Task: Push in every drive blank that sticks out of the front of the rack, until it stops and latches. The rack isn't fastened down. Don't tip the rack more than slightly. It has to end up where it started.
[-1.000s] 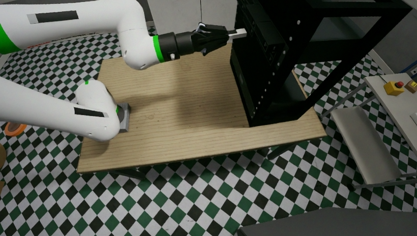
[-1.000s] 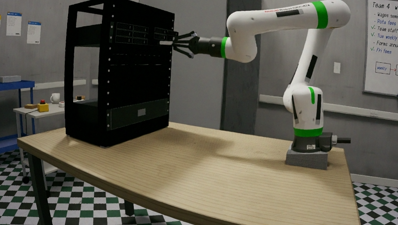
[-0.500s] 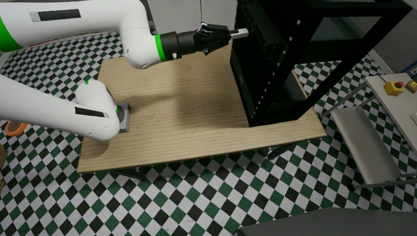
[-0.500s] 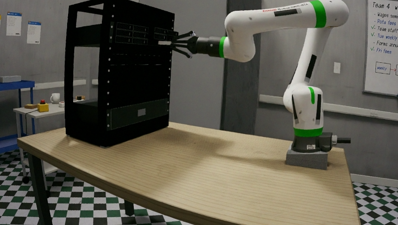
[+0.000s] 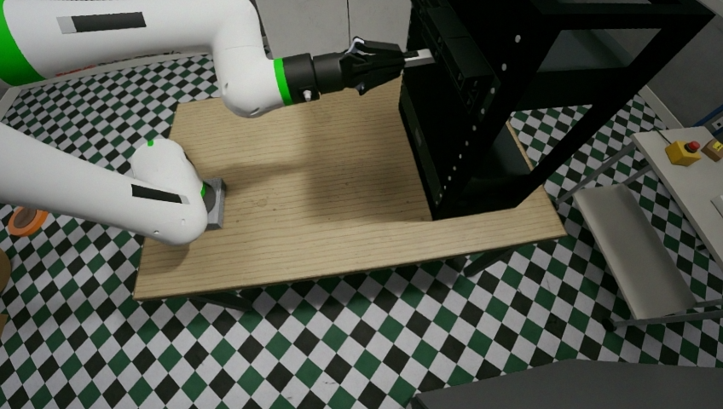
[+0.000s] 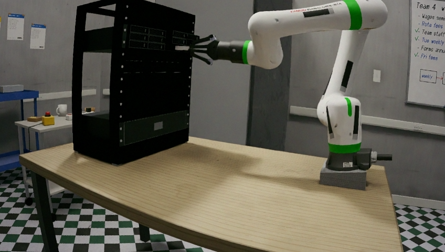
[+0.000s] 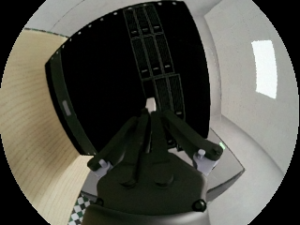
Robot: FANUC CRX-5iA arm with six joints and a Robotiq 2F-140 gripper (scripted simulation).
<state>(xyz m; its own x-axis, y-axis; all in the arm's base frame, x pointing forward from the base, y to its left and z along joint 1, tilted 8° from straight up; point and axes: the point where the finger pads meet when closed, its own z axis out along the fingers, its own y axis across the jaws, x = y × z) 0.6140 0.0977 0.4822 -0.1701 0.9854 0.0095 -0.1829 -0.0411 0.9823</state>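
Note:
The black rack (image 6: 130, 81) stands upright at the far end of the wooden table (image 6: 218, 193). Its top bay holds rows of dark drive blanks (image 6: 146, 37). The blanks at the right end of that bay (image 6: 186, 38) stand a little proud of the front. My gripper (image 6: 179, 48) is shut on a small white bar, held level against the front of a blank there. From above, the bar meets the rack's (image 5: 483, 100) front near its far corner. In the wrist view the bar lies on the column of blanks (image 7: 153, 56); whether it touches is hard to tell.
A wider panel (image 6: 156, 126) fills the rack's lower bay. My base (image 6: 343, 176) stands on a grey block at the table's other end. A side table with a yellow stop button (image 5: 682, 152) and a white bench (image 5: 628, 248) stand beside the table.

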